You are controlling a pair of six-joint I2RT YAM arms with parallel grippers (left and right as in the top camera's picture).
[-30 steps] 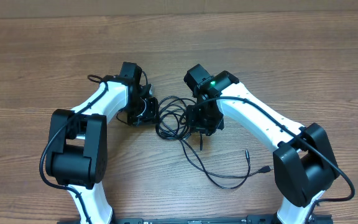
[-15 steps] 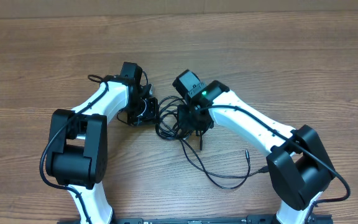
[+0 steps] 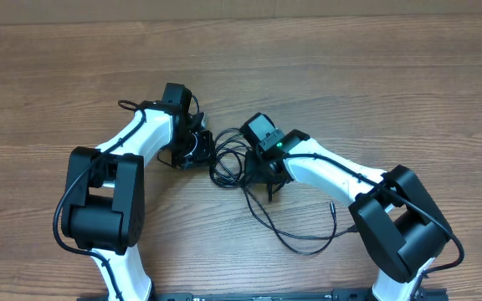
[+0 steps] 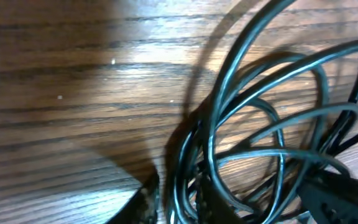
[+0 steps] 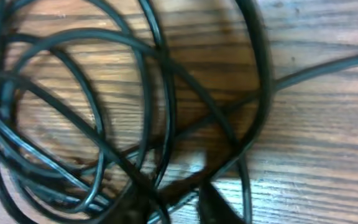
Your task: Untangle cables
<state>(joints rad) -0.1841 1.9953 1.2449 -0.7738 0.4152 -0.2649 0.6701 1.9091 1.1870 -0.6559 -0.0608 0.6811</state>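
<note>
Lying on the bare wooden table [image 3: 392, 84], the cables [image 3: 228, 163] form a loose black knot of overlapping loops near the middle, between the two grippers. The left gripper [image 3: 199, 150] sits at the left edge of the knot, just beside its outer loops. The right gripper [image 3: 256, 171] is low over the right side of the knot, right at the loops.

From the knot a loose strand [image 3: 301, 252] runs toward the near right, curves round in an open loop and ends in a small plug end [image 3: 331, 205] that lies apart from the tangle, close to the right arm.

In the left wrist view several glossy loops cross just ahead of the fingers, which show only as dark blurs at the near edge; I cannot tell how the jaws stand. In the right wrist view strands pass between two dark finger shapes, beside a small light-coloured bit, but whether those jaws grip a cable cannot be told.
</note>
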